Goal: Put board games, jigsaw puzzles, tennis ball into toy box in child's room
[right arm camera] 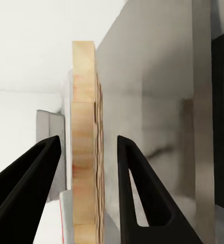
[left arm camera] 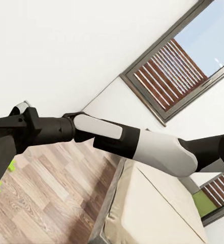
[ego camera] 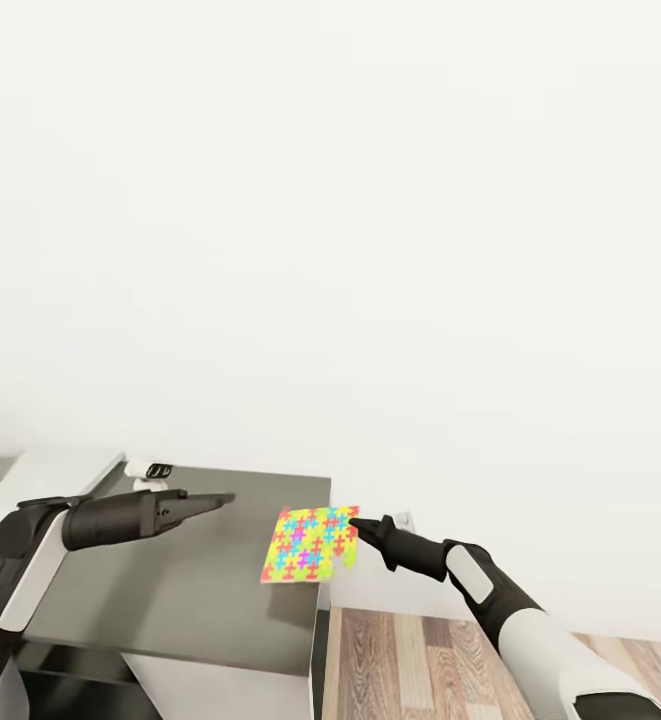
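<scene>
Jigsaw puzzle [ego camera: 311,545]: thin square of neon yellow, pink, blue, green and orange pieces, held up by the right gripper above the right edge of the table's dark top and overhanging it slightly. In the right wrist view its pale wooden edge [right arm camera: 84,142] stands between the two black fingers [right arm camera: 142,193].

Right gripper [ego camera: 355,524]: tips at the puzzle's right corner. Jaws spread to either side of the puzzle's edge, with a gap visible on both sides, yet they hold it up.

Left gripper [ego camera: 225,497]: held level over the dark top, pointing toward the puzzle and apart from it. Jaws appear narrow and carry nothing; whether they meet fully cannot be told.

Table [ego camera: 170,590]: dark grey top section next to a pale grey section at the far left; light grey side panel below the right edge.

Small white object [ego camera: 151,468]: at the table's back edge, with dark parts on its face; too small to identify.

Floor [ego camera: 410,660]: brown-grey wood planks to the right of the table.

Wall [ego camera: 370,250]: plain white.

Bed [left arm camera: 152,213]: cream mattress, seen in the left wrist view beyond the right arm [left arm camera: 142,145].

Window [left arm camera: 188,61]: dark-framed, with a slatted panel.
</scene>
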Tool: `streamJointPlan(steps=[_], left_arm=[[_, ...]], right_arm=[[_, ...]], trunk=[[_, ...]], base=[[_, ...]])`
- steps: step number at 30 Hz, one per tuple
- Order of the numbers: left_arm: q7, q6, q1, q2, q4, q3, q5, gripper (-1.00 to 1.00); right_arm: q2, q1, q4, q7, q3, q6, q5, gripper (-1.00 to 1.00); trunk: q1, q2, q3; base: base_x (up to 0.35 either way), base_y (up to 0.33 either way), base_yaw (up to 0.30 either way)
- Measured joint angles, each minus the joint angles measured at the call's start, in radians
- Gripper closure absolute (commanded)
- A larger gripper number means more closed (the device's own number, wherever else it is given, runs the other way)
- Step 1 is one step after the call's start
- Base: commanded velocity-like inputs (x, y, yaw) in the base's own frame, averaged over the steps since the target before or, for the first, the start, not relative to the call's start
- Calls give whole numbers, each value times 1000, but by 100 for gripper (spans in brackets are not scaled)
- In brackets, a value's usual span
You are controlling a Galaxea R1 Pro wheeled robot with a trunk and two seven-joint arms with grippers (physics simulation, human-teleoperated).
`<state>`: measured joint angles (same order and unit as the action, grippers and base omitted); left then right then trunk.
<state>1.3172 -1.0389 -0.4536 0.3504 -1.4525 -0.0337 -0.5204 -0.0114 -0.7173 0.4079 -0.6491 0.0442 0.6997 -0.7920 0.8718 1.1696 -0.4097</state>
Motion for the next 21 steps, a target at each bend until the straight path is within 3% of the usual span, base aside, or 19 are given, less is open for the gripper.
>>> streamJointPlan(steps=[6,21], left_arm=[[0,0,-1,-1,3,0,1,-100],[0,0,-1,-4,6,0,1,-100]], right_arm=[[0,1,0,-3,-54,-3,0,100],[0,2,0,-2,-61,-7,1,100]], trunk=[[-23,-42,19],[-81,-147,66]], base=[[0,0,0],[-48,0,0]])
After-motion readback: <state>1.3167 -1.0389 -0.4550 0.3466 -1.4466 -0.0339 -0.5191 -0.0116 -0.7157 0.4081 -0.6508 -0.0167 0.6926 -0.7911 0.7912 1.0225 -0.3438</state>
